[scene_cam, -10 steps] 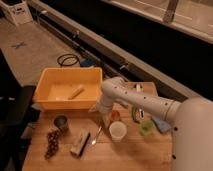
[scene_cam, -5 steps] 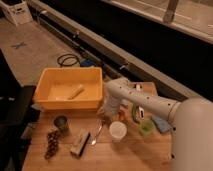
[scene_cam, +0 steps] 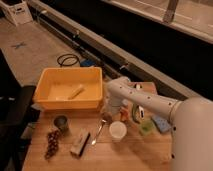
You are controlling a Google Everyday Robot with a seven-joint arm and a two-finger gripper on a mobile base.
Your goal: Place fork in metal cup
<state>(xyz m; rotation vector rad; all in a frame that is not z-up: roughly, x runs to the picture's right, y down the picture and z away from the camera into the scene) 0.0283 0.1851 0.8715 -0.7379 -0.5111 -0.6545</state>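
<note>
The fork (scene_cam: pixel 98 132) lies on the wooden table (scene_cam: pixel 125 155), slanting from upper right to lower left. The metal cup (scene_cam: pixel 61 123) stands upright to its left, near the front of the yellow bin. My gripper (scene_cam: pixel 107 116) hangs from the white arm (scene_cam: pixel 145 100), low over the fork's upper end, between the bin and a white plastic cup (scene_cam: pixel 118 131). The fork's upper end is in view just below the gripper.
A yellow bin (scene_cam: pixel 50 102) with a pale object inside stands at the back left. Dark grapes (scene_cam: pixel 51 142) and a wrapped bar (scene_cam: pixel 80 144) lie at the front left. A small orange bottle (scene_cam: pixel 124 116), a green sponge (scene_cam: pixel 147 128) and a blue item (scene_cam: pixel 161 124) sit to the right.
The arm has swung slightly and the gripper has come down toward the fork's upper end. The fork and the cups have not moved.
</note>
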